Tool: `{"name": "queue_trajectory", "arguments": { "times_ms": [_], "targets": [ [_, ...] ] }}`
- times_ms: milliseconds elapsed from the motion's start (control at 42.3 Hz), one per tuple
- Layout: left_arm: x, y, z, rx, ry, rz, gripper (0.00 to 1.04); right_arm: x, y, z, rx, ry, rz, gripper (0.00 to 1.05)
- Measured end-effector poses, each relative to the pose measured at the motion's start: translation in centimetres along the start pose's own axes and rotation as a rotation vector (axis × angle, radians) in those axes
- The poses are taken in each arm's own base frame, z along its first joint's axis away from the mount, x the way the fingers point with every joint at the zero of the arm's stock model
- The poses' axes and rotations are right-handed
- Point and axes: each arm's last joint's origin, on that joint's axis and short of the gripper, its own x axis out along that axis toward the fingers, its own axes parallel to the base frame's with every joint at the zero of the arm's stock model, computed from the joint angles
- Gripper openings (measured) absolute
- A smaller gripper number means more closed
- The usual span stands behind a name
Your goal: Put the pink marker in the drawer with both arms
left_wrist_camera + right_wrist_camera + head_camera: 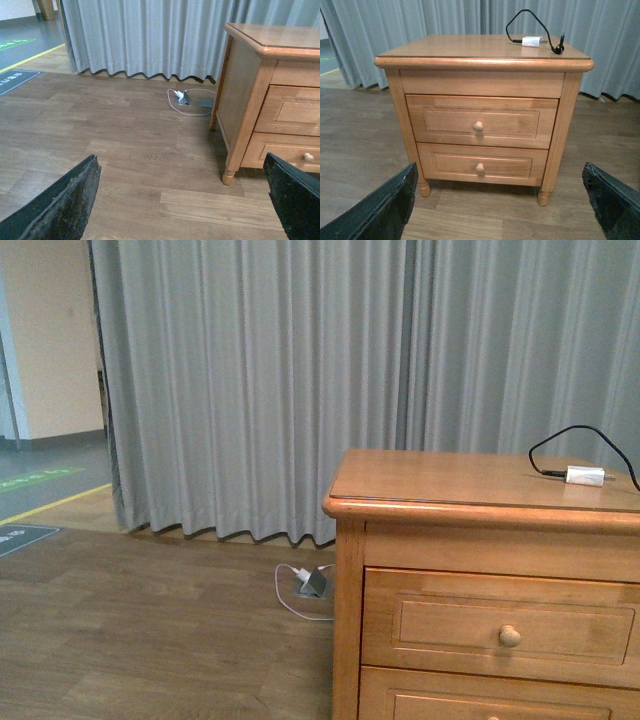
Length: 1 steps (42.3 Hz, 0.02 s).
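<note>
Drawer (481, 122) shut, upper in cabinet, round knob.

White adapter (585, 476) atop cabinet (480, 490)

cabinet (440, 540) right | drawer (500, 625) closed | white adapter (585, 476) on top

One cabinet (482, 55), two drawers — upper drawer (481, 121), lower drawer (481, 165) — two knobs, one white adapter (532, 41), possibly one cable.
</note>
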Motion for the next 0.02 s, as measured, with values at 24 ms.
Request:
{"name": "queue_trajectory", "arguments": {
  "times_ms": [24],
  "targets": [
    [0.00, 0.00, 0.00, 0.000, 0.000, 0.000, 0.99, 0.00, 0.00, 0.00, 0.000, 0.000, 0.000, 0.96]
  ]
}}
